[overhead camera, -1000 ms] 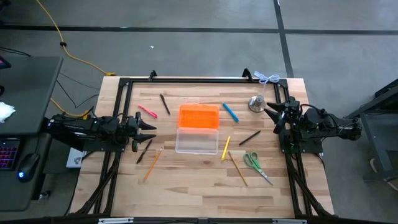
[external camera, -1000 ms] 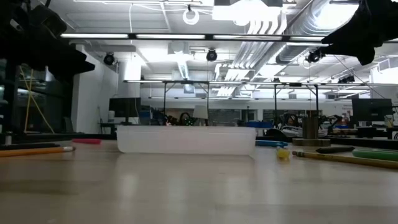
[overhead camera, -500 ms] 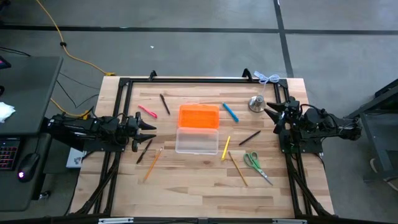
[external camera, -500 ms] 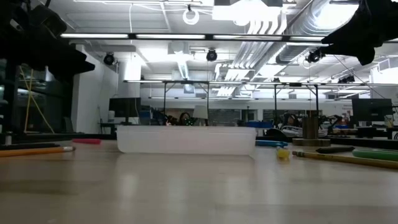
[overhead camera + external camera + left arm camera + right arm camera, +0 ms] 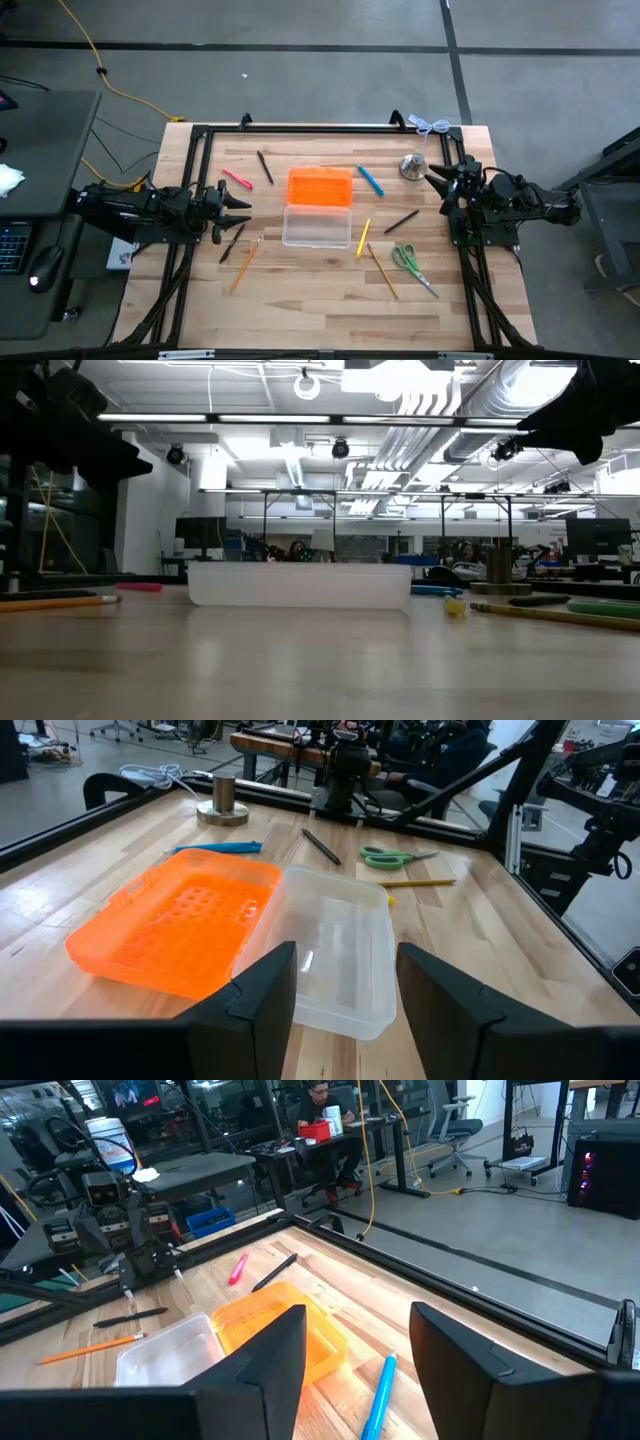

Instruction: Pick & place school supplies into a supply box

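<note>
— Progress so far?

— By my reckoning, none. Supply box (image 5: 317,226): clear tray, middle of the table (image 5: 300,300), nothing in it as seen from the left wrist; orange lid (image 5: 320,187) folded flat on its far side, still attached.

— And the supplies?

— All loose on the wood. Pink pen (image 5: 237,179) and black pen (image 5: 264,167) beyond the box toward the left arm; dark pencil (image 5: 232,243) and wooden pencil (image 5: 245,263) just by that arm. Blue pen (image 5: 371,180), yellow pencil (image 5: 363,238), a black pen (image 5: 402,221), another wooden pencil (image 5: 381,271) and green-handled scissors (image 5: 413,266) lie on the right arm's side.

— Grippers?

— Left gripper (image 5: 236,203): at the left edge, fingers spread, nothing between them. Right gripper (image 5: 440,184): at the right edge beside the silver bell (image 5: 413,166), likewise spread and bare.

— So everything remains?

— Every item, I'd say.
</note>
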`<move>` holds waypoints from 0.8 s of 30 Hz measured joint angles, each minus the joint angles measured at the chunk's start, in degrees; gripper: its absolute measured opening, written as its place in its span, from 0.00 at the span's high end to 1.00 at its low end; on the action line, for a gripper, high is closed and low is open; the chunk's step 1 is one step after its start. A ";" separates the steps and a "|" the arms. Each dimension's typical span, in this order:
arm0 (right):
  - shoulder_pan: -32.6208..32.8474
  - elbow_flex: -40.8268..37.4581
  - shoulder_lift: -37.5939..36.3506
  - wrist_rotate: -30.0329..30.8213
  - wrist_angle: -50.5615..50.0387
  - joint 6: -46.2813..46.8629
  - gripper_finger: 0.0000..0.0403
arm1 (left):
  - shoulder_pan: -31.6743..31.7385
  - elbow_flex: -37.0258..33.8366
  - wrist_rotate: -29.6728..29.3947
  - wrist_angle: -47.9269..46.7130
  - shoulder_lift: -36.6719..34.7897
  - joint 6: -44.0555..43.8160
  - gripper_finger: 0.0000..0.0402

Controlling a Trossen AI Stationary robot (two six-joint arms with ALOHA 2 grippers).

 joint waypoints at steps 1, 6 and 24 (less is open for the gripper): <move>-0.02 0.00 0.00 -0.02 0.00 0.00 0.61 | 0.00 0.02 0.00 0.01 0.00 -0.01 0.49; -0.01 0.00 0.02 -0.01 0.00 -0.01 0.60 | 0.01 0.01 -0.01 0.00 0.00 -0.01 0.49; -0.02 0.00 0.02 -0.08 0.00 -15.39 0.61 | 0.00 0.00 -0.58 0.02 0.01 -0.01 0.49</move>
